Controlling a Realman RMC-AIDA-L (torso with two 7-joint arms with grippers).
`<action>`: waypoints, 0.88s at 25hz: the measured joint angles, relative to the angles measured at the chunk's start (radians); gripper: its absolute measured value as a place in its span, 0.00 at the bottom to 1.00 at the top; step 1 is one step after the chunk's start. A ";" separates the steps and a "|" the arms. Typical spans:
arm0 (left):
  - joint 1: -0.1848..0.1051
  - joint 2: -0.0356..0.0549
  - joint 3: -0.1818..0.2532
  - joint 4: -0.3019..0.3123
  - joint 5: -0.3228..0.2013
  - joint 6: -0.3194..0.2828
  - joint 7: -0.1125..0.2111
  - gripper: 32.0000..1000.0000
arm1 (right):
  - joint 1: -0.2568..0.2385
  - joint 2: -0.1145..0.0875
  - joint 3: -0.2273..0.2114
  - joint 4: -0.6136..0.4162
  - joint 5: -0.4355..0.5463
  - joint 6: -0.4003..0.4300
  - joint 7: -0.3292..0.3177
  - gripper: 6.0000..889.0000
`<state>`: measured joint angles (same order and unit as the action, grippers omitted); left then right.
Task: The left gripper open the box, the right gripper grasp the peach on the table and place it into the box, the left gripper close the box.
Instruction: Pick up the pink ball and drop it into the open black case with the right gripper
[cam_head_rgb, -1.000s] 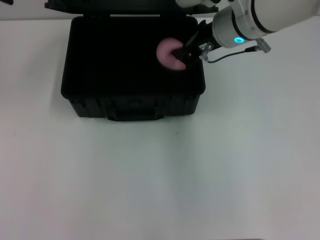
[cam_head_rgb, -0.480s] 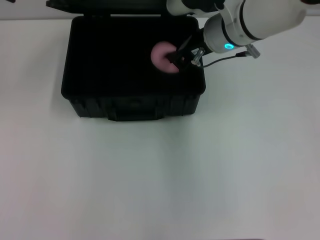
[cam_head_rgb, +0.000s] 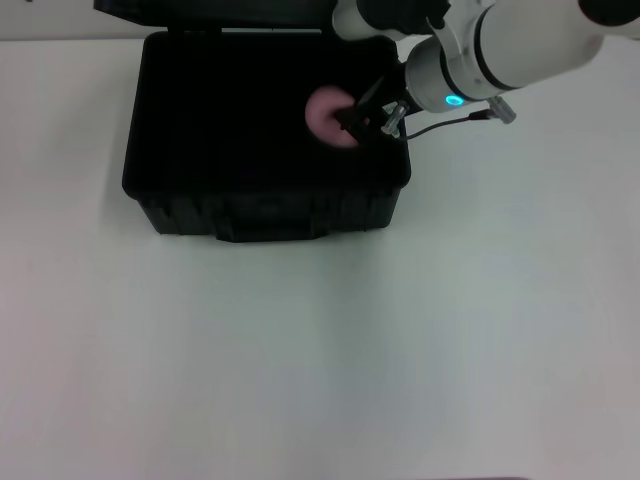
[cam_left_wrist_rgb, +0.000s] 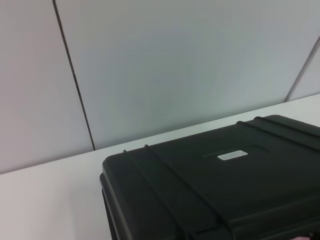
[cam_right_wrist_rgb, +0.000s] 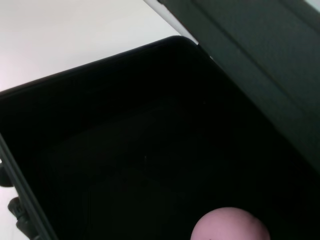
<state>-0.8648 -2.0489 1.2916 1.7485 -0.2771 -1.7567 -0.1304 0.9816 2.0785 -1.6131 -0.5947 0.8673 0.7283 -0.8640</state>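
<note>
The black box (cam_head_rgb: 262, 203) stands open at the back of the white table (cam_head_rgb: 300, 350), its lid raised at the far side. The pink peach (cam_head_rgb: 324, 112) hangs inside the box's right half, with my right gripper (cam_head_rgb: 349, 119) shut on its right side; the cyan-ringed arm reaches in from the right over the rim. In the right wrist view the peach (cam_right_wrist_rgb: 229, 226) shows at the bottom edge against the dark inside of the box (cam_right_wrist_rgb: 125, 165), below the raised lid (cam_right_wrist_rgb: 260, 60). The left wrist view looks at the lid's outer face (cam_left_wrist_rgb: 200, 195) and its white label (cam_left_wrist_rgb: 232, 155). My left gripper is out of view.
White table stretches in front of and to both sides of the box. A grey panelled wall (cam_left_wrist_rgb: 175, 65) rises behind the lid. A thin black cable (cam_head_rgb: 440, 122) loops under the right wrist above the box's right rim.
My right gripper has carried the peach a little to the left and farther in over the box. Over the last half second it has hardly moved.
</note>
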 joint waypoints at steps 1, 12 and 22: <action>0.000 -0.0001 0.000 0.000 0.000 0.000 0.000 0.35 | 0.001 0.000 -0.008 0.004 0.006 -0.003 0.000 0.03; -0.001 -0.0006 0.000 -0.001 0.000 0.001 0.000 0.35 | 0.005 0.000 -0.020 0.013 0.012 -0.003 0.001 0.03; 0.003 -0.0002 0.000 0.000 -0.001 0.000 0.000 0.35 | 0.004 0.000 -0.021 0.007 0.012 0.003 0.001 0.10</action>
<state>-0.8620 -2.0491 1.2917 1.7481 -0.2778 -1.7564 -0.1303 0.9852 2.0785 -1.6338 -0.5877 0.8791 0.7309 -0.8633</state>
